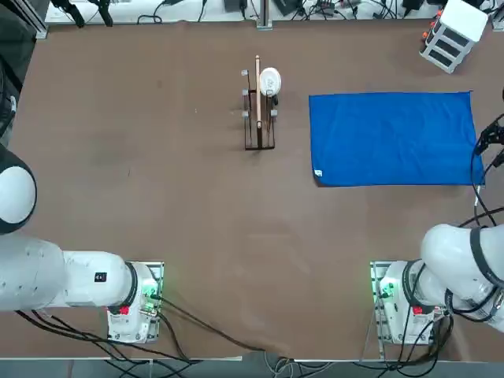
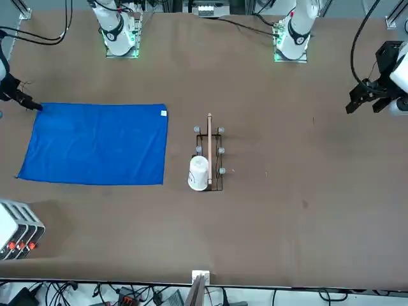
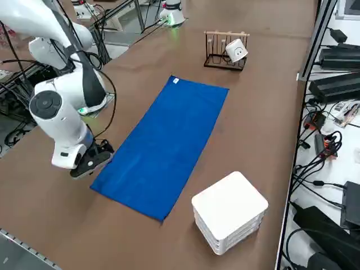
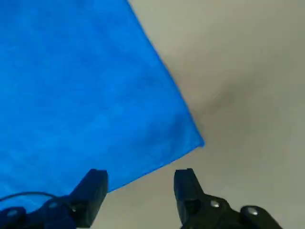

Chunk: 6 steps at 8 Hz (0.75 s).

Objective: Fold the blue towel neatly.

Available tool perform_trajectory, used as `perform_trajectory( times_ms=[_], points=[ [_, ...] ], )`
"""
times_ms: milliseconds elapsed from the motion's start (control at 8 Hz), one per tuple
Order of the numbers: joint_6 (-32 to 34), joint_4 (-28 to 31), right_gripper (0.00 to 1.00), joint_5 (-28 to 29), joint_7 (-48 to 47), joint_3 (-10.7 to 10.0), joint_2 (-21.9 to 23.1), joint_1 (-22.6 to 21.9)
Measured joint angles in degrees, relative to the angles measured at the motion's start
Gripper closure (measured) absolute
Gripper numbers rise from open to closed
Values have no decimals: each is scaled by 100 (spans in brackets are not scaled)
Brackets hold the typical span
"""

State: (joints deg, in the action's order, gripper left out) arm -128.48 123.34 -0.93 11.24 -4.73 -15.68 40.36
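The blue towel [image 1: 394, 138] [image 2: 95, 143] [image 3: 169, 140] lies flat and spread out on the brown table, with its small white tag [image 1: 318, 173] at the near corner toward the table's middle. My right gripper [image 1: 488, 146] [image 2: 25, 102] [image 3: 93, 163] hangs low over the towel's near outer corner. In the wrist view its two black fingers [image 4: 93, 191] stand apart, the gripper [image 4: 140, 191] is open, and the towel's edge [image 4: 86, 86] runs between them close to that corner. Nothing is gripped.
A wire rack [image 1: 258, 118] [image 2: 209, 153] [image 3: 225, 50] holding a white cup [image 1: 269, 80] stands beside the towel toward the table's middle. A white stacked box [image 1: 453, 31] [image 2: 16, 229] [image 3: 229, 211] sits past the towel's far outer corner. Cables and devices [image 3: 332, 84] line the table's right edge.
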Motion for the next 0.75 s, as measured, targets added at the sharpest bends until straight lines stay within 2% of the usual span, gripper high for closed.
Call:
perform_trajectory(
  times_ms=[375,750],
  points=[
    [-575,10,18,0,-5,5,-438,79],
    [-810,8,18,0,-10,5,-714,147]
  ],
)
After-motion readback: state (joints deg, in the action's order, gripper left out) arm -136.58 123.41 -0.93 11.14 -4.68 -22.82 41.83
